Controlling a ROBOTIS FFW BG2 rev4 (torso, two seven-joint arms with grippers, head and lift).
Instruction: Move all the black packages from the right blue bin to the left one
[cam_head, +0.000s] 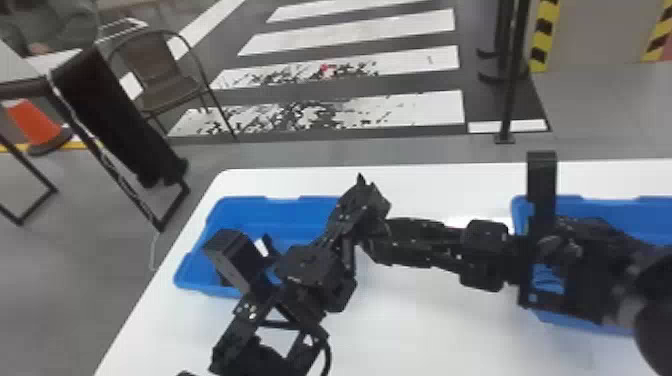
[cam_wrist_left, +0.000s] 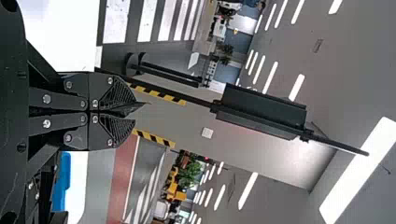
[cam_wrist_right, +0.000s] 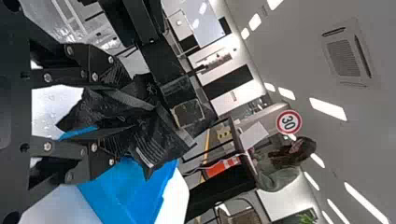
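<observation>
Head view: near centre, the left gripper (cam_head: 361, 187) points to one o'clock, the right gripper (cam_head: 372, 240) to nine; a smooth blue bin (cam_head: 265, 210) sits at nine.

Left wrist view: ridged, tapered fingers meet.

Right wrist view: fingers pinch a creased, glossy black package (cam_wrist_right: 156, 135), long axis running outward.

We have a blocky black left arm (cam_head: 307, 267) with a looping black cable (cam_head: 329, 352), a matching right arm (cam_head: 600, 280), and a black left tool (cam_head: 361, 181) with silver screws (cam_wrist_left: 46, 99) and crosshatched pads (cam_wrist_left: 117, 97).
</observation>
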